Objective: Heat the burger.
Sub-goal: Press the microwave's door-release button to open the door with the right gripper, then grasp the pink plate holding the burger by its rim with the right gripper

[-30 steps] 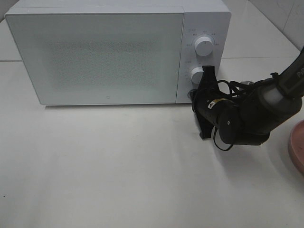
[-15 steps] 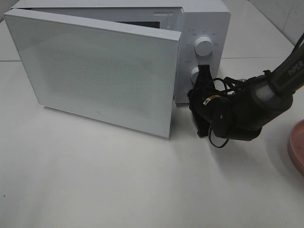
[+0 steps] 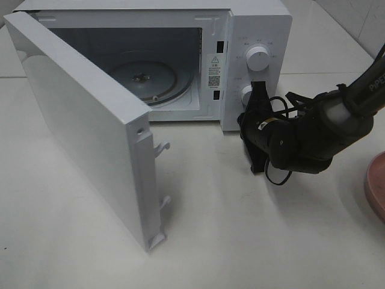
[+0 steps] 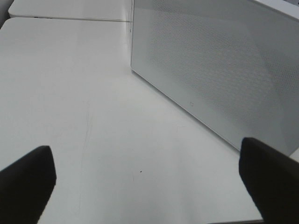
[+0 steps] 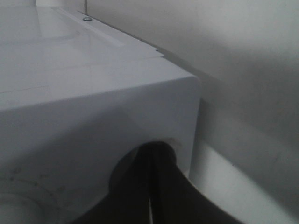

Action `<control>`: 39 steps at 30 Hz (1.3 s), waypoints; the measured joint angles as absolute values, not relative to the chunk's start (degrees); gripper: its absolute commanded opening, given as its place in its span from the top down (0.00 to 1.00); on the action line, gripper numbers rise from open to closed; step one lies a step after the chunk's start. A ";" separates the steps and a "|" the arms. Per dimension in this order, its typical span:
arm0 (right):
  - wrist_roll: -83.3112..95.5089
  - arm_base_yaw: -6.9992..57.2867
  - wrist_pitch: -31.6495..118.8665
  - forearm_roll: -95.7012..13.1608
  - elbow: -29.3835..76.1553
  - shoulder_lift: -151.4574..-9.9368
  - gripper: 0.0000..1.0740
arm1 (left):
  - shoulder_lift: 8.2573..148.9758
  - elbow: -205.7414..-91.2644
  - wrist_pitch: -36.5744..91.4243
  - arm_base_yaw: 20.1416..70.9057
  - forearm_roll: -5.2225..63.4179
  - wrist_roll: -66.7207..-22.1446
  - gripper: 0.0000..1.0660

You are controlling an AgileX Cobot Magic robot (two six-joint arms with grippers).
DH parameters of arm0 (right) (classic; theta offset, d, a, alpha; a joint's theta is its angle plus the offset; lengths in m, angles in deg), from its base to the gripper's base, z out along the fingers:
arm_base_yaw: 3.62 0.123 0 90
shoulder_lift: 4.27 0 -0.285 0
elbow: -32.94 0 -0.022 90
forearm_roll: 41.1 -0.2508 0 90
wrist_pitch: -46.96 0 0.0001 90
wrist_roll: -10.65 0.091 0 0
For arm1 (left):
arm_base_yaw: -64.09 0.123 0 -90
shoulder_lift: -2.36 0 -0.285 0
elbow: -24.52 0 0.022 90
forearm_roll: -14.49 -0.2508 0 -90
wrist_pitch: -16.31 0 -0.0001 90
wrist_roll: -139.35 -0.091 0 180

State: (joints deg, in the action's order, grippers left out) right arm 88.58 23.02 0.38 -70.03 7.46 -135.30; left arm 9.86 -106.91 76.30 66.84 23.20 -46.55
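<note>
The burger is out of view in every frame. The white microwave (image 3: 255, 27) stands at the back, and its door (image 3: 84, 129) hangs wide open to the left. Inside, the glass turntable (image 3: 147, 75) is bare. My right gripper (image 3: 248, 119) is shut, and its tips rest against the bottom of the control panel, below the lower knob (image 3: 248, 93). In the right wrist view its closed fingers (image 5: 152, 182) press into a round recess in the microwave's front (image 5: 93, 107). My left gripper (image 4: 147, 186) is open and empty above the table, facing the outer side of the door (image 4: 219, 70).
A pink round plate (image 3: 376, 183) shows partly at the right edge of the table. The open door juts well out over the white table (image 3: 240, 241) on the left. An upper knob (image 3: 257, 57) sits on the panel.
The microwave door has swung from shut to wide open, toward the left front. My right gripper has stayed at the control panel, nearly still.
</note>
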 measured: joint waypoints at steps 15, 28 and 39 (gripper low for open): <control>88.58 22.16 1.87 -67.63 5.97 -133.12 1.00 | 9.86 -106.91 76.30 66.84 23.20 -46.55 0.06; 90.41 22.05 0.21 -64.30 -0.45 -128.37 1.00 | 9.86 -106.91 76.30 66.84 23.20 -46.55 0.06; 86.06 22.05 9.32 -59.09 -4.92 -119.54 1.00 | 9.86 -106.91 76.30 66.84 23.20 -46.55 0.06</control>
State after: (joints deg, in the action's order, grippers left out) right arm 86.06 22.05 9.32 -59.09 -4.92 -119.54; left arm 9.86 -106.91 76.30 66.84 23.20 -46.55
